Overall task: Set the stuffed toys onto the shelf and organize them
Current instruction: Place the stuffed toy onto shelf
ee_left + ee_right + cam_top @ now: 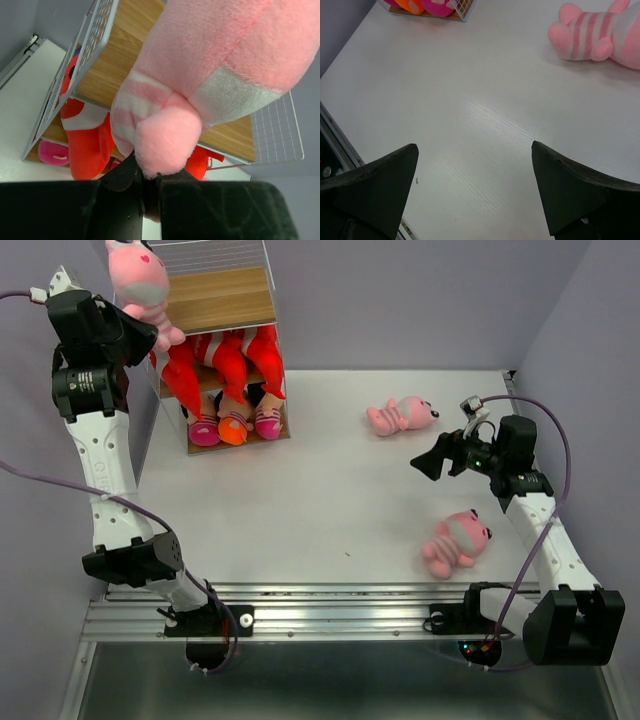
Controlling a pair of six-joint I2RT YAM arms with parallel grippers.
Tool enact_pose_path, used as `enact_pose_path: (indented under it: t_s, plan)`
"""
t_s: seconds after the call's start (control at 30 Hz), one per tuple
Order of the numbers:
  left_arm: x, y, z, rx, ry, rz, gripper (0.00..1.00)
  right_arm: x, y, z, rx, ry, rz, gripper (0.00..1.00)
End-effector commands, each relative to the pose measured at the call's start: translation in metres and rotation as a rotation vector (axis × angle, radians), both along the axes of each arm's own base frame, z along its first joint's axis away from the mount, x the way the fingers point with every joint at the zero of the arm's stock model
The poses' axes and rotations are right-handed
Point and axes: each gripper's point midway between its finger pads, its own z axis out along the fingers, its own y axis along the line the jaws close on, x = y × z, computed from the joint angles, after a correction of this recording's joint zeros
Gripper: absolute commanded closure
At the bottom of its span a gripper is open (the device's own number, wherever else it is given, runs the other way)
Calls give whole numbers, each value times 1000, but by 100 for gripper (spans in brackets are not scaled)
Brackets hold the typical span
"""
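overhead, the shelf (220,300) is seen at the far left of the table (330,500), with its top wooden board bare. the left gripper (153,337) is raised at the shelf's left edge, level with the top tier. its fingers are clamped on 1 limb of the held pink striped animal (138,278), whose head is shown uppermost and whose body overlaps the near left corner of the top board. whether the toy touches the board cannot be told.

in the left wrist view, the left gripper (150,186) is shown pinched on the rounded end of that limb, and the held pink striped animal (225,60) fills the frame above the shelf (125,55). 3 red sharks (230,360) are packed side by side on the middle tier, also seen from the wrist (85,145). 3 dolls (233,425) are lined up on the lowest tier, only partly visible.

the right gripper (432,462) is held above the table at the right, its fingers wide apart and nothing between them (474,146). 2 toys lie on the table: the far pink striped animal (400,415), seen on its side in the right wrist view (600,35), and the near pink striped animal (455,543), close to the right arm. the right gripper is placed between them, touching neither.
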Motion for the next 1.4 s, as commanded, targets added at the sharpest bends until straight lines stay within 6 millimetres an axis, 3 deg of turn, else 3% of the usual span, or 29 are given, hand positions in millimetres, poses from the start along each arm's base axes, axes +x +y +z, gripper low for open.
enact_pose_path:
  t_s: [0.0,0.3,0.53,1.1,1.37]
  plan:
    - [-10,-1,30,16,-72,-16,97,3,-1,13,-17,-84,-1,0]
    - [-8,7,24,19,-47,9,81,2,-1,14,-17,-85,-1,0]
    - [-4,11,21,12,-42,19,57,2,0,14,-15,-82,1,0]
    - [-3,6,45,-33,-125,-9,43,4,-1,10,-16,-69,-1,0]
    - [-9,7,58,-32,-161,5,31,5,-1,9,-18,-70,-2,0]
